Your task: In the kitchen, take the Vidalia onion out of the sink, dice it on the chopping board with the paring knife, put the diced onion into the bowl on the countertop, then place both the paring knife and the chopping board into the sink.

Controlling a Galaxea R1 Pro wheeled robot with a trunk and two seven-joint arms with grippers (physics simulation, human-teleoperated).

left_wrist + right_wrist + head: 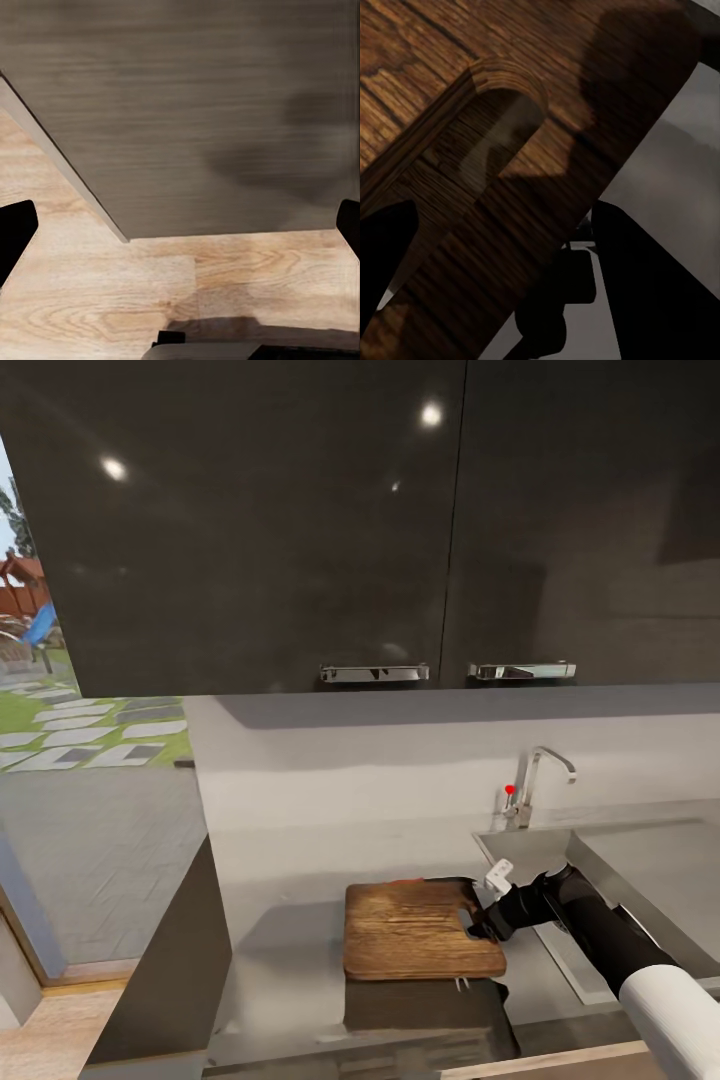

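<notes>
right gripper [478, 926] is clamped on the handle-slot end of the dark brown wooden chopping board with rounded corners [420, 932], fingers either side of the edge in the right wrist view [502, 285]. the board is lifted clear of the glossy grey countertop [290, 920], roughly level, throwing a dark shadow on the surface below it. looks like the last step: board into the sink.

how i'd run it:
- carry the board toward the rectangular grey metal sink basin [640, 870], which sits just beside it on the robot's right, and keep it high enough to clear the rim
- the grip is at one end, so the long free end will want to sag or twist. move slowly, no wrist snaps
- watch the angular chrome tap with the small red knob [535, 785] at the back of the basin. keep the board's far corner away from it
- lower until the board rests on the basin floor, then let go

board look: visible grain, oval hand slot [487, 150] near the gripped end, top bare.

left gripper: dark finger edges sit wide apart in the left wrist view, nothing between them, over a grey lower cabinet front [195, 105] and pale wood floor [150, 300]. can't make out the knife, onion or bowl here.
</notes>
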